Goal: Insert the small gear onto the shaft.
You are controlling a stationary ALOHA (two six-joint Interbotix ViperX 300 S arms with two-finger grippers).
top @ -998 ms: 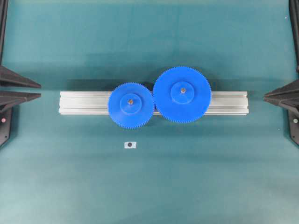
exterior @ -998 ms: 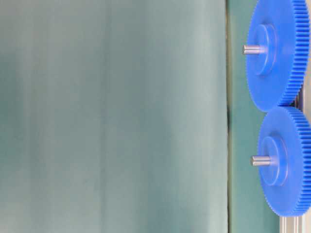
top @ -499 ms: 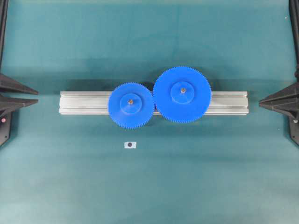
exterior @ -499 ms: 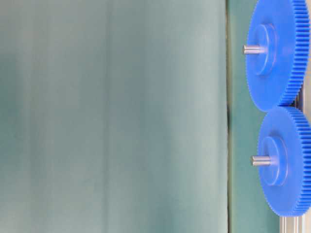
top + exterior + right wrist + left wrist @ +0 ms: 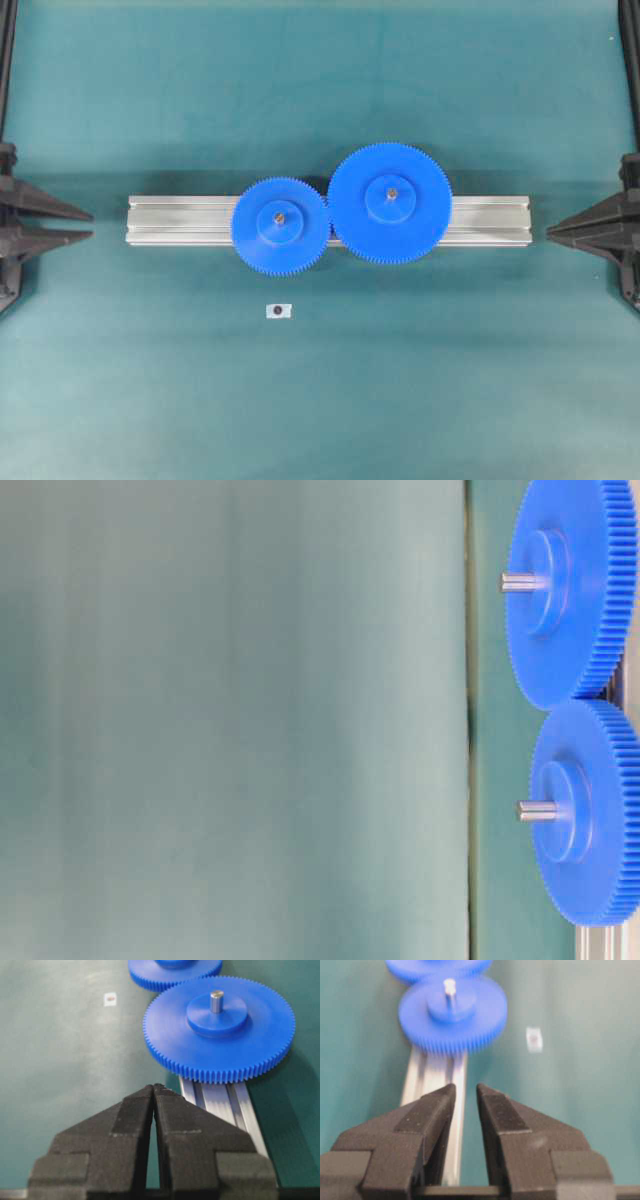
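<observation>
The small gear (image 5: pixel 280 221) sits flat on the aluminium rail (image 5: pixel 180 220) with the shaft (image 5: pixel 279 215) poking up through its hub. The same small gear (image 5: pixel 452 1015) and shaft (image 5: pixel 449 987) show ahead of my left gripper (image 5: pixel 465 1088), and again side-on as small gear (image 5: pixel 590 810) and shaft (image 5: pixel 537 811). Its teeth meet the larger gear (image 5: pixel 390 203). My left gripper (image 5: pixel 90 225) hangs at the left edge, slightly open and empty. At the right edge my right gripper (image 5: pixel 550 230) is shut on nothing, in front of the larger gear (image 5: pixel 220 1030).
A small silvery piece with a dark hole (image 5: pixel 279 310) lies on the green mat in front of the rail, apart from both gears. Both arms stay outside the rail's ends. The rail (image 5: pixel 220 1100) stops short of the right gripper (image 5: pixel 153 1086).
Both grippers have drifted toward the near side of the table, and the right one has come slightly inward. The gears, shaft and rail have not moved.
</observation>
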